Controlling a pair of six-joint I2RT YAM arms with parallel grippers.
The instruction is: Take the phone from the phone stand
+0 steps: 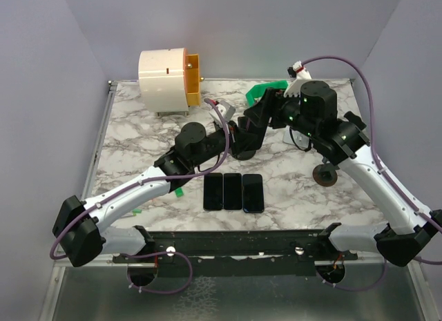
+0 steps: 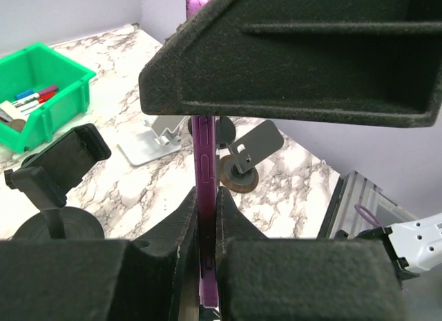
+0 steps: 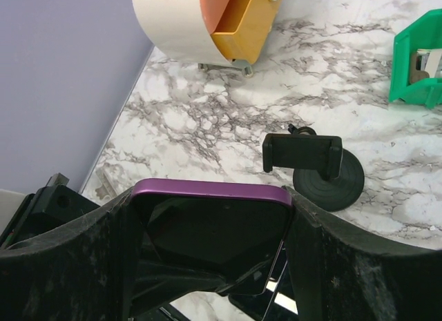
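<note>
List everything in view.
purple phone: 1, purple, off the table, between both grippers
phones: 3, black, flat, near centre
clamp stand: 1, black, on table
flat stand: 1, silver, beside clamp stand
round-base stand: 1, grey, right side
bin: 1, green, back centre, holds markers
drum: 1, white and orange, back left
table: 1, white-grey marble
left gripper: 1, black, shut on purple phone's faces
right gripper: 1, black, across its side edges
</note>
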